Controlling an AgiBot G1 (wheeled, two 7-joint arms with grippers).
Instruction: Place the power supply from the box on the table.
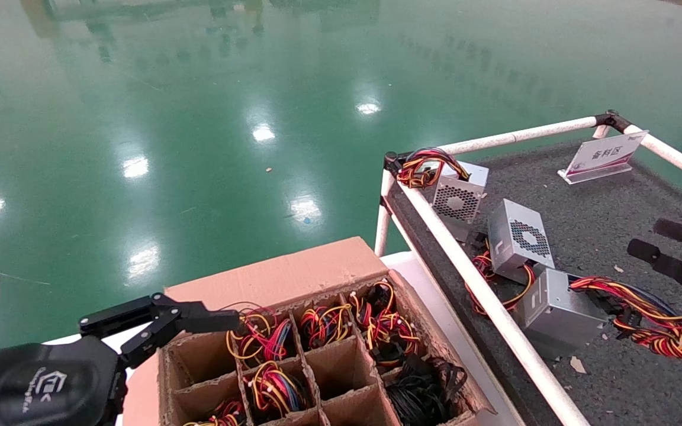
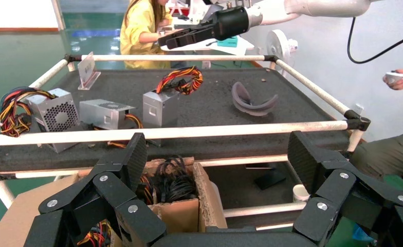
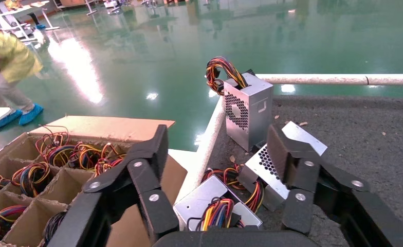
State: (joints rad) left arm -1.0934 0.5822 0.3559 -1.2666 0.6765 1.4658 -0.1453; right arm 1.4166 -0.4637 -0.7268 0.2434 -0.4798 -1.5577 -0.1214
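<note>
The power supply (image 1: 560, 313) lies on its side on the table (image 1: 613, 201), just inside the near rail. Its red-yellow-black wire bundle (image 1: 655, 322) trails away from the rail. My right gripper (image 1: 644, 235) hovers open and empty above the table, apart from the unit. In the right wrist view the power supply (image 3: 209, 200) lies below that gripper (image 3: 217, 139). My left gripper (image 1: 222, 321) stands open and empty over the far left part of the box (image 1: 293, 272). The left wrist view shows that gripper (image 2: 217, 149) above a box wall (image 2: 207, 190).
Two silver units with fan grilles (image 1: 456, 198) (image 1: 521, 236) sit farther along the table. A white-and-red sign (image 1: 601, 155) stands at the back. White pipe rail (image 1: 483, 290) separates box and table. Several box compartments hold coloured wire bundles (image 1: 270, 337); one holds black cables (image 1: 424, 387).
</note>
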